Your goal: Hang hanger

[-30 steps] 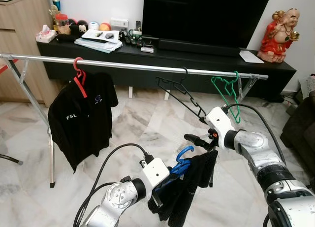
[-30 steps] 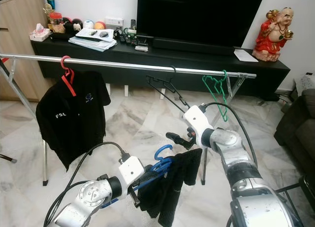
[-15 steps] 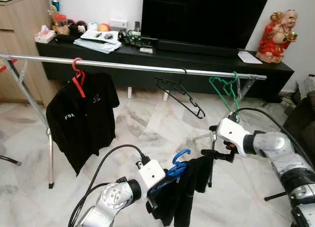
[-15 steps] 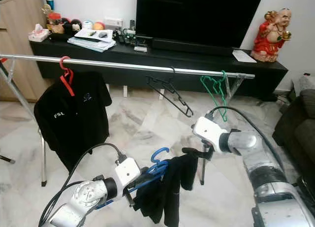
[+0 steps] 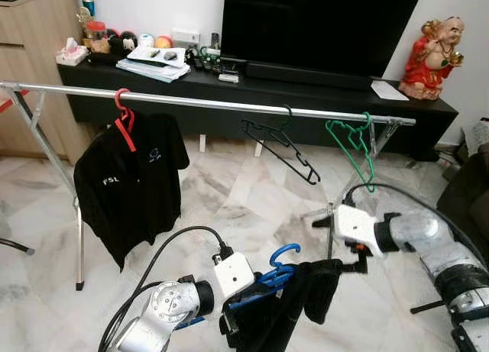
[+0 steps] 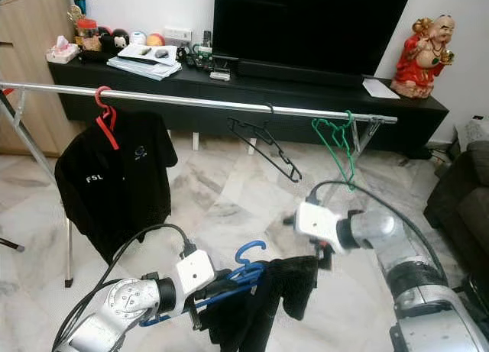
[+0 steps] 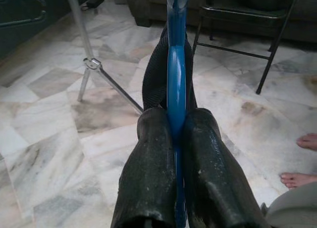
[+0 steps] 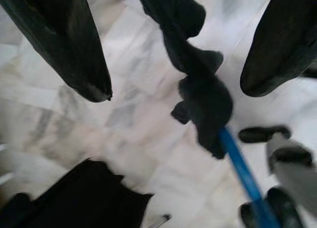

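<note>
Left gripper (image 7: 171,139) low in front, fingers (image 7: 148,163) pinched flat on the bar of the blue hanger (image 5: 276,276), hook up and free so as to catch the rail later. Black garment (image 5: 294,306) draped over that hanger, sagging toward the marble floor (image 5: 221,192), well below the silver rail (image 5: 206,101). Right gripper (image 8: 176,65) just beside the garment's far end, fingers (image 8: 69,45) spread wide, holding nothing, probably moving in to take hold of the garment. On the rail: red hanger (image 5: 122,115) with black shirt (image 5: 126,188) toward the left end, bare black hanger (image 5: 281,142) near the middle, green hanger (image 5: 353,142) by the right end. Likely next: right gripper closing on the garment's far end.
</note>
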`<state>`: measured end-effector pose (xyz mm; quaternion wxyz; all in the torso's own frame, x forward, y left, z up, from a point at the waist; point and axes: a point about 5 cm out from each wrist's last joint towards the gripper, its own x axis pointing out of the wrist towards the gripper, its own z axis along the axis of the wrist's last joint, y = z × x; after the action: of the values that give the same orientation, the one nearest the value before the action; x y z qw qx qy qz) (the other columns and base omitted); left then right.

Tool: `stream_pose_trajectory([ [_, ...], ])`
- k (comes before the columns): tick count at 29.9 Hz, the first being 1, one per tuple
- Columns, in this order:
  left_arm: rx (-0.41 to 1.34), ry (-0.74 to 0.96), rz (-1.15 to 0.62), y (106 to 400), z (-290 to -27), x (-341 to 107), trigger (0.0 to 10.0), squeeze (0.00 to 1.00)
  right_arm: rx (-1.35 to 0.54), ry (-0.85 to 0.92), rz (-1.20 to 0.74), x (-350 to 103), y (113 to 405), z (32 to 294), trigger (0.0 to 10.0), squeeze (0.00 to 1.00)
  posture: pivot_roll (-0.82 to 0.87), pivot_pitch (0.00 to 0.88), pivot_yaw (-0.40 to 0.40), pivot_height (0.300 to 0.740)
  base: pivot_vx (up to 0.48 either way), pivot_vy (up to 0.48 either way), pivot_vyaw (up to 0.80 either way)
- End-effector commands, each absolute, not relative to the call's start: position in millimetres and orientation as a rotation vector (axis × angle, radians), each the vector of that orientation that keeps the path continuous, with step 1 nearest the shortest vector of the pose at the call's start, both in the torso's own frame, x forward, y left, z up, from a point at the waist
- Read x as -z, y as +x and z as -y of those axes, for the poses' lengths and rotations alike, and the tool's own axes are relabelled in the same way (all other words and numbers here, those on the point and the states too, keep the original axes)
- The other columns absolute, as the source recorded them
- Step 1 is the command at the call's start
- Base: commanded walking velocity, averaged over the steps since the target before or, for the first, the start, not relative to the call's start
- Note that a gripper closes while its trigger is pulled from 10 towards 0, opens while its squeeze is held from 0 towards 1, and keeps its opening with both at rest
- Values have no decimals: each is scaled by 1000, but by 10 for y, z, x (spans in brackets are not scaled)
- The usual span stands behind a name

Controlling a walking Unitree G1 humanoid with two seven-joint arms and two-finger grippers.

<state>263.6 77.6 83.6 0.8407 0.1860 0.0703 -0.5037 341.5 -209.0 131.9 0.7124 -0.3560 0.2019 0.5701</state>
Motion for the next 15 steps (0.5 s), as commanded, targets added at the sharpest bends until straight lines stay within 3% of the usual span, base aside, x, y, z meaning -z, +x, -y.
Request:
stream_pose_trajectory([
  [1,1107,374,-69,2653,-661,-1004,10000,0,-1292,-815,-486,-1273,3374,2131,10000,0,91,0,-160,740,0,0,0],
  [15,1181,377,-66,2610,-569,-1062,10000,0,-1323,-826,-544,-1028,3297,2032,10000,0,105,0,-163,740,0,0,0],
])
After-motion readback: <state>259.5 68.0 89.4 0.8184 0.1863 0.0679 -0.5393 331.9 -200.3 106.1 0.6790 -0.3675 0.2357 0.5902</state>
